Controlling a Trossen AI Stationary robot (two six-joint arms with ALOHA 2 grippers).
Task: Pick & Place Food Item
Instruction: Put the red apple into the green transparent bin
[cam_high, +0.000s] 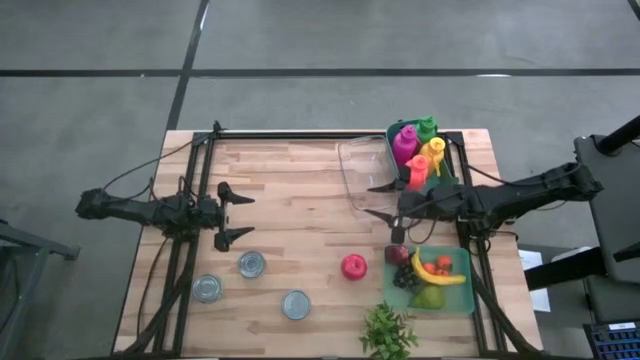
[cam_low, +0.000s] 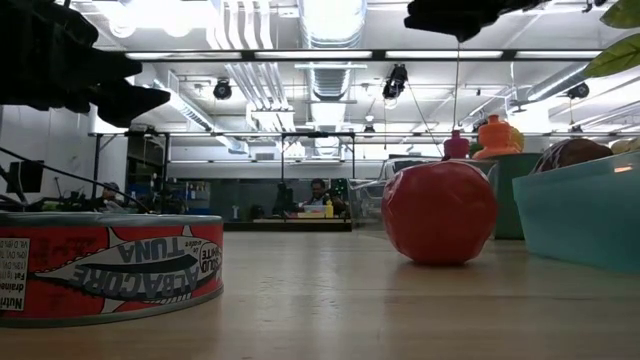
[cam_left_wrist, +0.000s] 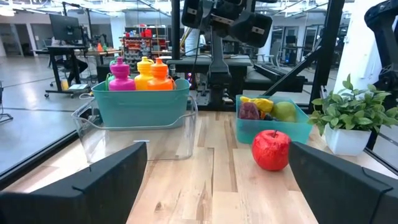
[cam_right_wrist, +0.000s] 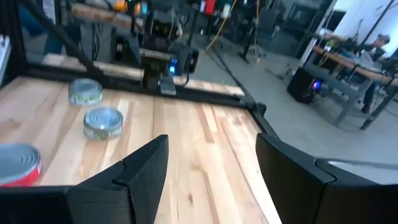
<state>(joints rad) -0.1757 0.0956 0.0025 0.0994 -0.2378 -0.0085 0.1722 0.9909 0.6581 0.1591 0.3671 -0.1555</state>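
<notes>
A red apple (cam_high: 353, 266) (cam_low: 438, 212) (cam_left_wrist: 271, 149) sits on the wooden table, next to a teal tray (cam_high: 462, 300) that holds a banana, grapes and other fruit. My left gripper (cam_high: 243, 216) (cam_left_wrist: 216, 149) hovers open over the table's left half and points toward the right side. My right gripper (cam_high: 375, 200) (cam_right_wrist: 211, 146) hovers open by the clear container (cam_high: 362, 170), above and beyond the apple, pointing left. Neither gripper holds anything.
Three cans (cam_high: 251, 264) (cam_high: 207, 288) (cam_high: 296, 304) stand near the front left; a tuna can (cam_low: 105, 265) fills the low view's left. A teal bin of coloured bottles (cam_high: 420, 148) stands at the far right, a small green plant (cam_high: 388, 330) at the near edge. Bare wood lies between the grippers.
</notes>
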